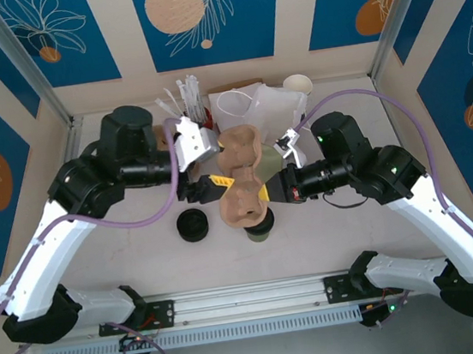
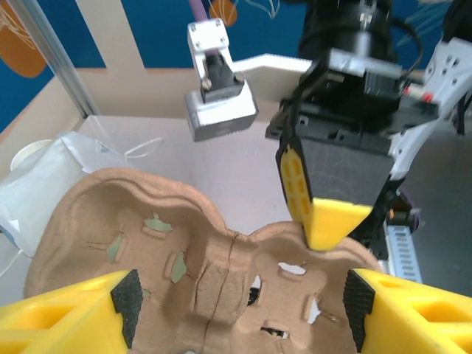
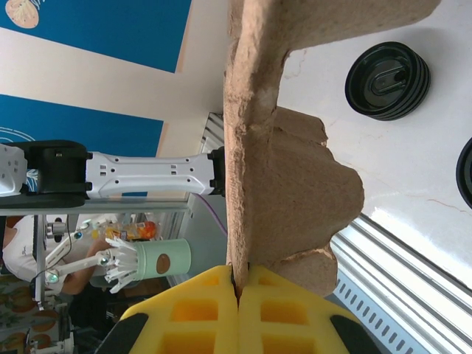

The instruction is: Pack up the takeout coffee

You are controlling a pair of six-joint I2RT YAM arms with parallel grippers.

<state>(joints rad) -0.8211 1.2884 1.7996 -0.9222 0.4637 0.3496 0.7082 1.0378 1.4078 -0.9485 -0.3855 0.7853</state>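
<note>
Hanging the pulp carrier (image 1: 239, 164) in the air over the middle of the surface (image 1: 338, 233), with its long axis near to far. Pinching its right edge with the right gripper (image 3: 236, 310), jaws pressed together on the cardboard, so counting that arm as busy. Facing the carrier from the left with the left gripper (image 2: 242, 306), jaws spread wide, both pads on that side of it. Not managing to tell touching from just flanking there.

Getting to the key bit: spotting the takeout coffee (image 1: 260, 231) on the surface right under the near end of the carrier. Mostly hiding beneath it from above, showing just a sliver of olive side and black lid. So placing it below and slightly near of both grippers, roughly between them, maybe a touch closer to the right one.

Guessing at either setting the carrier down beside the cup, or dropping the open left gripper in low from the left. Also watching out for the loose black lid disc (image 1: 192, 225) just left of the cup, and trying not to mix those two up.
</note>
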